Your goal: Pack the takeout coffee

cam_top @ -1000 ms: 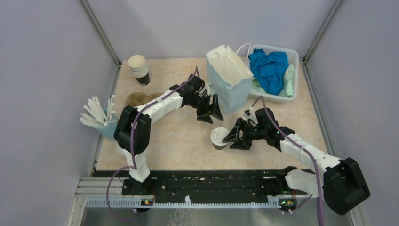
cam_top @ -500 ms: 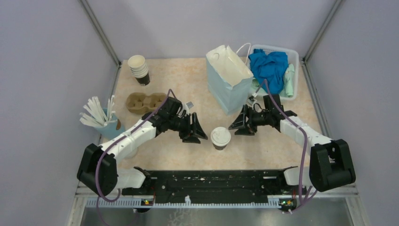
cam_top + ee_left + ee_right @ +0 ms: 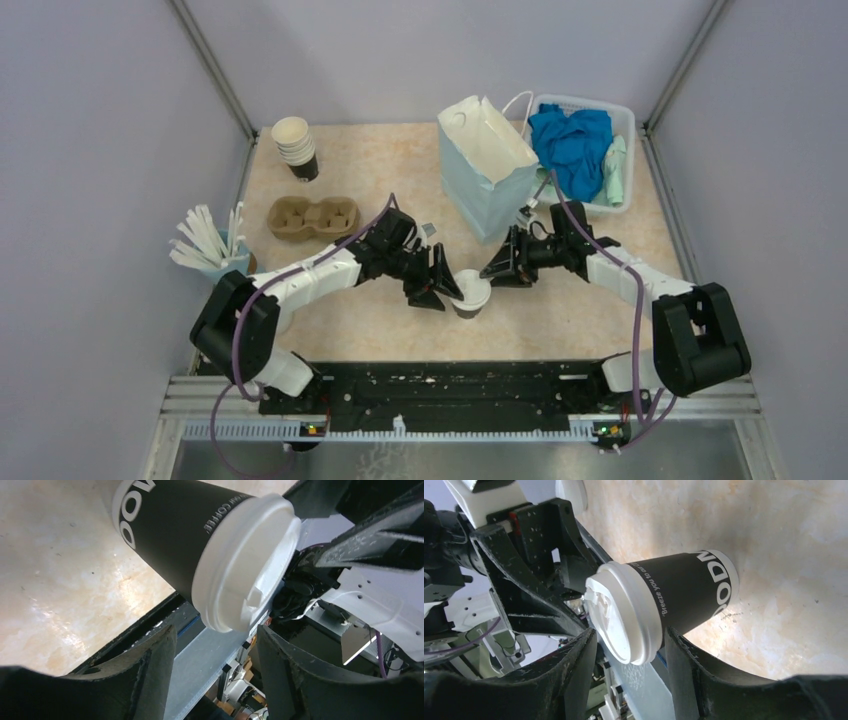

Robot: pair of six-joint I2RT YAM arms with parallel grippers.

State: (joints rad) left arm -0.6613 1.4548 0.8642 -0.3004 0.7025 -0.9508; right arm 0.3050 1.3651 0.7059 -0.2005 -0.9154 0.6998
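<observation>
The small dark brown paper coffee cup [image 3: 474,293] with its round white plastic lid [image 3: 245,565] stands upright on the beige marbled table [image 3: 380,170]. It is toward the near edge, between the two arms. It is in front of the light blue paper bag [image 3: 487,185] and not inside it.

The left gripper [image 3: 447,288] reaches in low from the cup's left. Its jaws are spread wide and grip nothing. In the left wrist view the lidded top of the cup sits in the gap between the two black fingers [image 3: 150,670]. There is clear space on one side, but I cannot tell whether the other finger brushes the lid's rim.

The right gripper [image 3: 490,272] comes in from the cup's right and far side and is just beside it. It is only half open and also empty. Its wrist view shows the cup ahead between its fingers, with white lettering on the dark wall.

The bag stands with its mouth open, next to a white plastic bin [image 3: 625,110] holding a blue cloth [image 3: 570,145]. A stack of lidless paper cups [image 3: 296,147], a brown cardboard cup carrier [image 3: 312,217] and a pale blue holder of white sticks [image 3: 212,245] sit on the table's left side.
</observation>
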